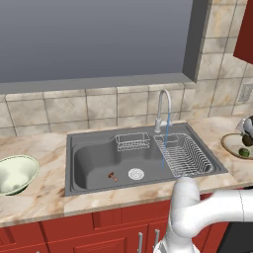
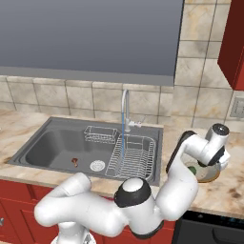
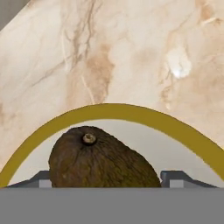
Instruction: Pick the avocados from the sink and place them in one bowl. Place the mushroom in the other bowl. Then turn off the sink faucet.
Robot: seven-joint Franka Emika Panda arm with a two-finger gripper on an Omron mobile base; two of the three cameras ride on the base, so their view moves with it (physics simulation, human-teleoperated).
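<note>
My gripper [image 3: 108,178] hangs closed on an avocado over the shallow tan bowl [image 3: 113,109] on the counter right of the sink [image 1: 71,163]. The dark olive-brown avocado [image 3: 100,159] is held over that bowl between my two fingertips, stem end towards the camera. A bright green avocado [image 1: 244,152] rests in the same bowl [image 1: 230,144], just under my gripper [image 1: 248,129]. The tiny reddish-brown mushroom [image 1: 112,175] lies on the sink floor beside the round white drain. On the far left counter stands the deep pale green-cream bowl [image 1: 17,173]. Water runs in a thin stream from the chrome faucet [image 1: 163,106].
A large wire rack [image 1: 185,155] fills the sink's right part and a small wire basket [image 1: 132,142] hangs at its back. Tiled wall and a window sill rise behind. A red cabinet [image 2: 233,43] hangs at the upper right.
</note>
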